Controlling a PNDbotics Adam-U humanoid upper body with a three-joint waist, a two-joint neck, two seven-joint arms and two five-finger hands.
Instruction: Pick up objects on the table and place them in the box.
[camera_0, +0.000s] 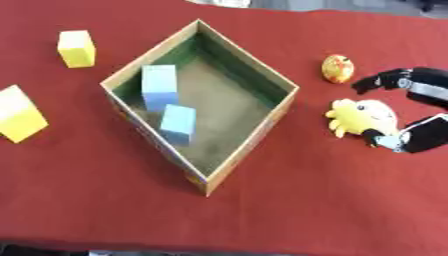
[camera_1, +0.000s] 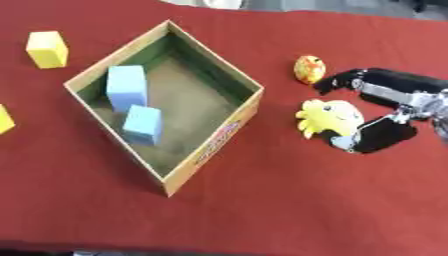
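A yellow plush toy (camera_0: 360, 116) lies on the red cloth to the right of the open cardboard box (camera_0: 245, 60). My right hand (camera_1: 398, 92) comes in from the right and straddles the toy. Its fingers (camera_0: 383, 80) stretch out just above the toy, and its thumb (camera_0: 409, 139) hovers above the toy's lower right side. The hand is open. Two light blue blocks (camera_0: 159, 85) (camera_0: 178, 123) lie inside the box. A small orange and yellow rounded thing (camera_0: 338, 68) sits just beyond the fingers. My left hand is not visible.
A small yellow block (camera_0: 76, 48) stands at the far left, beyond the box. A larger yellow and white block (camera_0: 19, 114) sits at the left edge. The red cloth (camera_0: 315, 210) covers the whole table, and its front edge runs along the bottom.
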